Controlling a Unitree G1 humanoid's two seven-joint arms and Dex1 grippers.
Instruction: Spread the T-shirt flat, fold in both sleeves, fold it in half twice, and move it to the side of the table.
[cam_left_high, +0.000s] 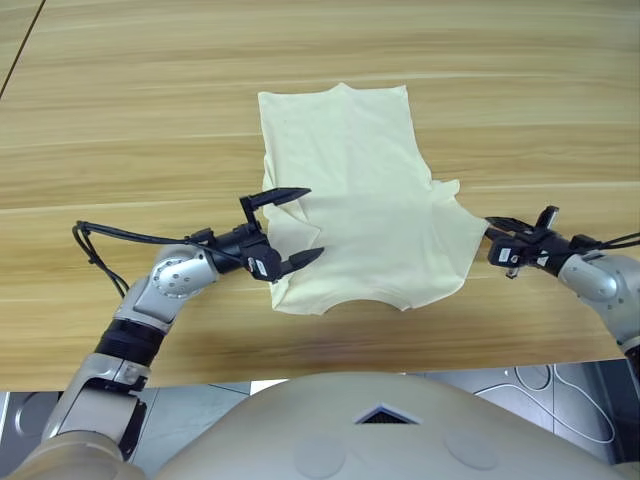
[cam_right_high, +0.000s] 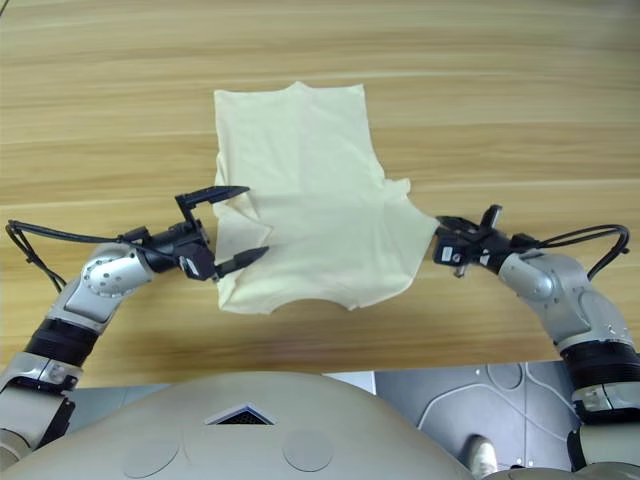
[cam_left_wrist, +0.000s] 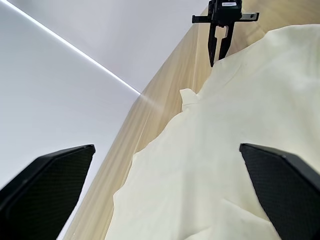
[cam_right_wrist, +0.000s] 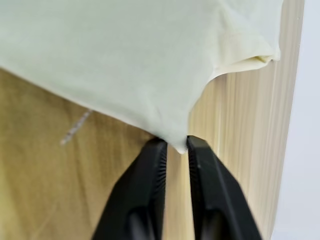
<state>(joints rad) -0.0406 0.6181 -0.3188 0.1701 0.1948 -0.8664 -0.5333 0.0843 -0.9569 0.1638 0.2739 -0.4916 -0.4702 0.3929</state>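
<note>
Wooden table (cam_left_high: 120, 120) runs across the whole scene, grain going left to right. The pale yellow T-shirt (cam_left_high: 360, 190) lies on it around the middle, long way near to far. The straight edge is far and the curved neckline edge near, close to the table's near edge. It is mostly flat, with some wrinkles on the near half.

The shirt's right sleeve (cam_left_high: 455, 235) sticks out to the right on the near half, its tip toward my right gripper. On the left near side a flap of cloth (cam_left_high: 298, 235) is folded in over the body.

My left gripper (cam_left_high: 312, 221) sits over that left flap at the shirt's left edge. Its fingers are wide apart, one farther and one nearer, with nothing between them but the cloth below. In the left wrist view both fingers (cam_left_wrist: 45, 185) frame the shirt from opposite sides.

My right gripper (cam_right_wrist: 176, 142) is at the right sleeve tip, low by the table, just right of the shirt. Its fingers are pressed together, pinching the very corner of the sleeve.

A black cable (cam_left_high: 110, 240) loops off my left forearm over the table.
</note>
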